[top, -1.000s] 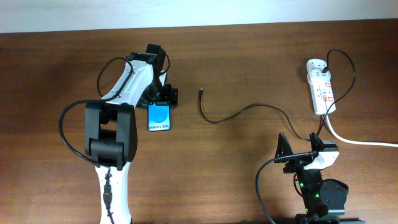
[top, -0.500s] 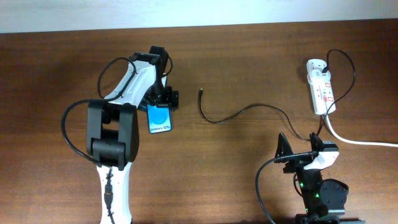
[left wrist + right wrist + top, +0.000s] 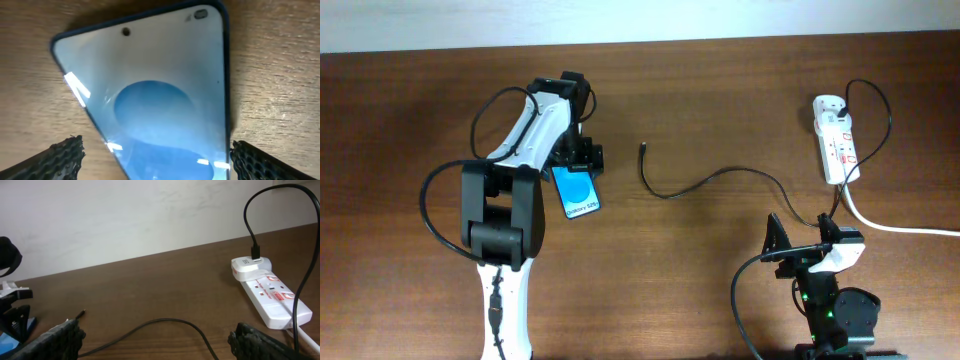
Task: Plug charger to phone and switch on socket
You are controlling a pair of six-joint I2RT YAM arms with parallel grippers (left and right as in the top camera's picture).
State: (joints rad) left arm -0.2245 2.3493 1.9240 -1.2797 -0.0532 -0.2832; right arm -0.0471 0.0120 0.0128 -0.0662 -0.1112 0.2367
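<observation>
The phone [image 3: 579,192] lies flat on the table with its blue screen up, slightly askew. My left gripper [image 3: 577,164] is over its far end, open, with a finger on either side. In the left wrist view the phone [image 3: 160,90] fills the frame; the right finger [image 3: 260,161] is close to its edge and the left finger [image 3: 62,157] stands apart. The charger cable [image 3: 710,178] curves across the table from its plug tip [image 3: 643,148] to the socket [image 3: 836,140] at the far right. My right gripper [image 3: 802,238] hangs open near the front edge, in front of the cable [image 3: 165,323].
A thick white cord [image 3: 900,228] runs from the socket off the right edge. The right wrist view shows the socket [image 3: 267,292], the plug tip [image 3: 81,313] and a white wall behind the table. Bare wood lies between phone and cable.
The phone has turned a little, its near end swinging right. My left gripper has shifted slightly over it. The right arm has not moved.
</observation>
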